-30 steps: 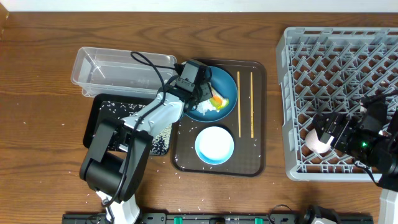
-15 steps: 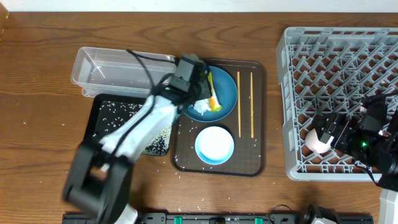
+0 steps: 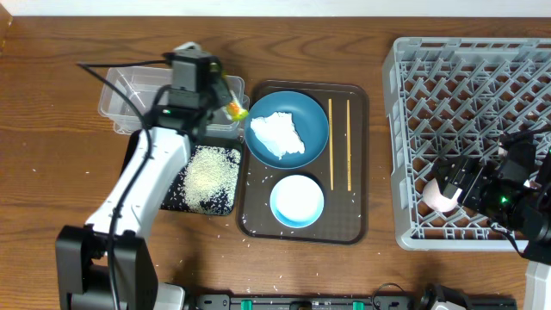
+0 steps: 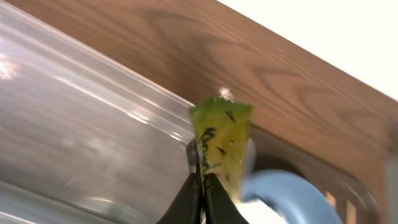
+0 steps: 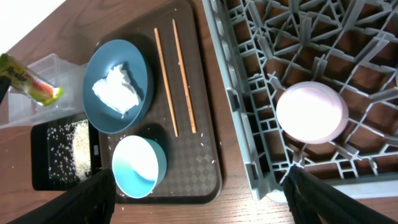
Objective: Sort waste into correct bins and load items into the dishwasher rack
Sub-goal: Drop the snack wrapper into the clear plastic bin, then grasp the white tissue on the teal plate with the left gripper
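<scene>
My left gripper (image 3: 225, 102) is shut on the yellow-green snack wrapper (image 3: 232, 108) and holds it over the right end of the clear tub (image 3: 138, 90). In the left wrist view the wrapper (image 4: 221, 140) stands up from the closed fingertips (image 4: 203, 186). Crumpled white tissue (image 3: 277, 135) lies on the dark blue plate (image 3: 312, 116). Rice grains (image 3: 209, 176) lie in the black tray (image 3: 146, 151). The white bowl (image 3: 297, 200) and two chopsticks (image 3: 331, 142) rest on the brown tray. My right gripper (image 5: 199, 199) is open beside the pink cup (image 5: 311, 112) in the grey rack (image 3: 482, 77).
The brown serving tray (image 3: 362, 215) sits between the black tray and the rack. Stray rice grains lie on the table near the black tray's left side and the brown tray's front edge. The rack fills the right side of the table.
My left gripper lifted the wrapper off the blue plate and carried it left, over the clear tub. The tissue stayed on the plate. The right arm has not moved.
</scene>
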Motion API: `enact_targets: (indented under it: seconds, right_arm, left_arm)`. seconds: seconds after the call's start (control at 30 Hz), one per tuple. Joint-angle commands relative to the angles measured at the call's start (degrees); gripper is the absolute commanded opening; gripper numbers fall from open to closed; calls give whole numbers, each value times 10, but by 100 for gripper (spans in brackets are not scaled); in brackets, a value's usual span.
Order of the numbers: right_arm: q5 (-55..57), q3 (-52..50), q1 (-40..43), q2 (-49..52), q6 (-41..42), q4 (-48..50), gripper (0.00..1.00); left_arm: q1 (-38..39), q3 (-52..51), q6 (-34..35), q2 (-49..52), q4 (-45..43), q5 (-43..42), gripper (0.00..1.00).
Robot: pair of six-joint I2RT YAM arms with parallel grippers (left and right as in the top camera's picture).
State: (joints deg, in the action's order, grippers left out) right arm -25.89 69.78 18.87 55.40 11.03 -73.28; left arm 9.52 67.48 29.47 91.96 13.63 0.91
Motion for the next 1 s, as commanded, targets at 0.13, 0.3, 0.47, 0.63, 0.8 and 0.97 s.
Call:
enact_targets:
  seconds: [0.13,0.3,0.47,0.63,0.8,0.97]
  right_arm:
    - [0,-2,-6,0,-8,0,85]
    - [0,-2,-6,0,-9,0,85]
    - [0,-2,-6,0,-8,2,85]
    - [0,-2,-6,0,-9,-5,85]
    - [0,-2,-6,0,-11,-11,85]
    - [0,-2,-6,0,-13,-14,85]
  left_arm:
    - [-16,14,-44,-10,19,-57,65]
    - [31,16,-106,-25,71,-95,66]
    - [123,10,-197,-14,129,-83,66]
    - [197,10,-198,28,144,-16,68]
    - [220,10,-198,105,115,7,77]
    - [219,10,-198,165,86,7,78]
